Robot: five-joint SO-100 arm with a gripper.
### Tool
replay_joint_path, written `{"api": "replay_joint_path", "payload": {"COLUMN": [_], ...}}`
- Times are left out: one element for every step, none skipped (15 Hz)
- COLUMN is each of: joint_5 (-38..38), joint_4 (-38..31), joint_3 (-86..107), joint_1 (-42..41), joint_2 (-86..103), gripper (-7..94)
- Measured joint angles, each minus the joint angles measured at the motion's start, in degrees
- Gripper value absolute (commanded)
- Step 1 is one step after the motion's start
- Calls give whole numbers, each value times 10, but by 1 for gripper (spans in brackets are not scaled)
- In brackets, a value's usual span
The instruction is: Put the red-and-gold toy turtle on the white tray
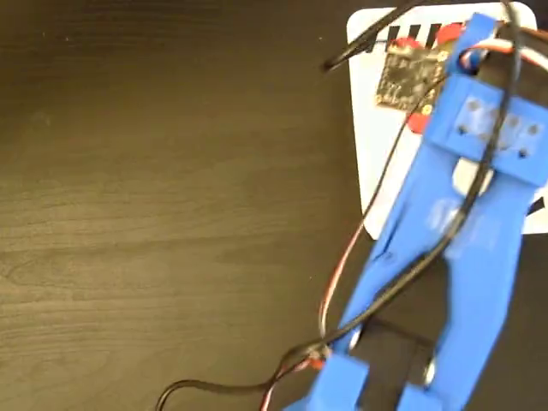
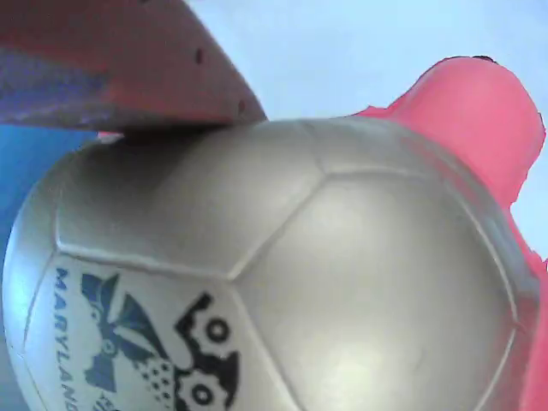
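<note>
The red-and-gold toy turtle (image 2: 300,282) fills the wrist view: a shiny gold domed shell with a dark printed logo and a red limb at the upper right. One finger (image 2: 128,68) presses on the shell's top left. In the fixed view my blue arm covers most of the turtle (image 1: 417,122), and only small red bits peek out beside the circuit board. My gripper (image 1: 424,86) is over the white tray (image 1: 377,154) at the top right, shut on the turtle. Pale tray surface (image 2: 342,51) shows behind the shell. I cannot tell whether the turtle touches the tray.
Dark wood-grain table (image 1: 154,214) spreads across the left and middle of the fixed view. Black and red cables (image 1: 342,282) trail from the arm down to the bottom edge. The tray's black stripes (image 1: 377,43) show at its top edge.
</note>
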Motion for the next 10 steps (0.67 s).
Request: {"api": "replay_joint_path", "payload": {"joint_5": [4,10,12,15,14,15,15,15,15,15], "joint_4": [3,8,9,9,9,9,9,9,9,9], "joint_3": [-18,-35,-44,-47,-53,-57,-62,-65,-73,-78], "joint_1": [-7,-8,-4,-2,-2,-3,-4,-4,-2,-2], "joint_2": [-19,-38,-50,-61,-71,-81,-88,-92,-104,-116], "gripper": [0,0,0,0,0,0,0,0,0,0]}}
